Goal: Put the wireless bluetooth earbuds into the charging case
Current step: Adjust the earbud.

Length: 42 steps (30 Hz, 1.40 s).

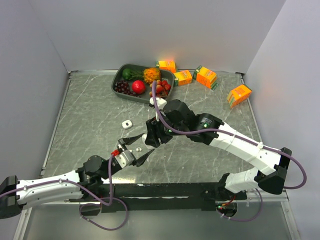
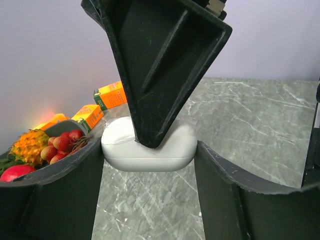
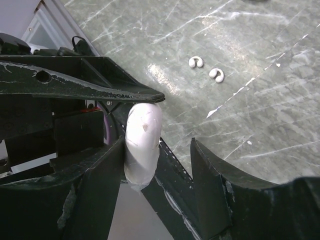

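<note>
My left gripper (image 1: 137, 149) is shut on a closed white charging case (image 2: 118, 146), which fills the gap between its fingertips. My right gripper (image 1: 150, 135) reaches down onto the same case from above and stands open. In the right wrist view its left finger (image 3: 100, 170) lies against the case (image 3: 143, 135), and its right finger (image 3: 212, 175) stands apart from it. Two tiny white curled earbuds (image 3: 195, 62) (image 3: 217, 75) lie side by side on the marble table beyond. The case is held clear of the table.
A second small white case (image 1: 126, 123) lies left of the grippers, and a dark tray (image 1: 118, 80) of fruit sits at the back. Orange juice cartons (image 1: 205, 76) (image 1: 238, 95) stand at the back right.
</note>
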Each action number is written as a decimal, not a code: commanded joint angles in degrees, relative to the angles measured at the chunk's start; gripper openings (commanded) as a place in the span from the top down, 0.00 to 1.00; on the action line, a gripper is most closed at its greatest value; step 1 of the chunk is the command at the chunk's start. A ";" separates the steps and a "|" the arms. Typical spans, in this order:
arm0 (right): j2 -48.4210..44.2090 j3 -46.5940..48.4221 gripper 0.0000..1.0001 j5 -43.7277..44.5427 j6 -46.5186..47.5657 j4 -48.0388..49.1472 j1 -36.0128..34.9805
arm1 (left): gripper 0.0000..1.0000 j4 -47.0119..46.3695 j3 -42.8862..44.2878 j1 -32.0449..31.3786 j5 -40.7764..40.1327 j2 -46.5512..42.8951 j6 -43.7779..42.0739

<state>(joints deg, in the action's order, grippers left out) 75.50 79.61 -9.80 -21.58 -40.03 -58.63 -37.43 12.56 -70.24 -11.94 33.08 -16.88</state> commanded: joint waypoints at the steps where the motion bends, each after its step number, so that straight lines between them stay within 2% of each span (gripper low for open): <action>1: 0.78 2.56 0.40 -2.14 0.31 1.18 -0.17 | 0.99 -1.42 2.03 -0.34 -0.80 -0.91 -0.26; 5: 0.87 2.39 0.50 -3.90 -0.04 1.88 0.01 | 0.99 -1.68 1.86 -0.34 -1.06 -1.26 -0.08; 12: 1.58 2.21 0.49 -5.84 -0.56 1.80 0.27 | 0.99 -1.94 1.68 -0.25 -1.59 -1.79 0.01; 14: 1.23 1.86 0.53 -5.67 -0.83 2.24 0.36 | 0.99 -1.77 1.68 -0.25 -1.59 -1.97 -0.08; 18: 0.08 0.63 0.70 -5.75 -1.79 3.56 0.89 | 0.99 -1.33 1.77 -0.34 -1.68 -2.32 0.45; 20: -0.62 0.28 0.82 -6.02 -1.97 4.34 1.24 | 0.99 -1.15 1.94 -0.25 -2.29 -2.41 0.71; 21: -0.97 -0.33 0.95 -6.54 -2.06 4.78 1.33 | 0.99 -1.15 1.86 -0.25 -2.47 -2.41 1.06; 22: -1.23 -0.60 1.00 -6.89 -2.58 5.74 1.59 | 0.97 -1.15 1.94 -0.25 -2.73 -2.49 1.15; 23: -1.85 -0.86 1.00 -7.33 -2.85 6.10 1.94 | 0.93 -1.15 1.95 -0.34 -3.52 -2.49 1.67; 24: -2.11 -1.39 1.00 -7.94 -3.28 6.54 2.20 | 0.69 -1.24 2.03 -0.34 -3.96 -2.58 1.77; 26: -3.60 -1.92 1.00 -10.05 -3.72 8.47 3.17 | 0.49 -1.42 2.12 -0.25 -6.06 -2.76 2.55; 27: -4.13 -2.70 1.00 -10.93 -4.51 9.35 3.69 | 0.34 -2.20 1.86 -0.25 -7.20 -3.28 2.82; 29: -5.97 -3.58 1.00 -14.88 -5.66 12.06 5.97 | 0.22 -3.00 1.51 -0.25 -8.79 -3.98 3.35; 30: -6.59 -4.55 1.00 -16.63 -7.05 13.13 6.77 | 0.04 -3.35 1.24 -0.25 -10.19 -4.77 3.44; 32: -8.87 -6.30 1.00 -22.41 -9.25 18.19 10.44 | 0.04 -3.18 1.33 -0.25 -11.43 -5.39 3.44; 35: -12.30 -13.75 1.00 -31.37 -15.84 26.20 16.33 | 0.04 -2.12 1.68 -0.34 -12.93 -6.53 3.52; 38: -14.33 -20.43 1.00 -39.73 -24.18 39.47 19.51 | 0.04 -1.68 1.59 -0.34 -13.80 -7.50 3.79; 39: -14.51 -22.38 1.00 -41.94 -30.04 50.03 20.82 | 0.04 -1.77 1.59 -0.25 -14.33 -7.50 3.96; 41: -13.99 -27.98 1.00 -45.20 -37.18 62.46 21.63 | 0.04 -3.51 1.33 -0.25 -15.30 -7.42 3.70; 42: -13.46 -29.94 1.00 -47.39 -45.48 68.97 22.15 | 0.04 -4.14 1.42 -0.34 -15.48 -6.81 3.53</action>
<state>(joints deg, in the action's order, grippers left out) 61.30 56.82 -44.18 -45.01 -2.00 -38.15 -37.52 12.56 -70.39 -24.40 26.00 -13.82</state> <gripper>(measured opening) 0.361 0.963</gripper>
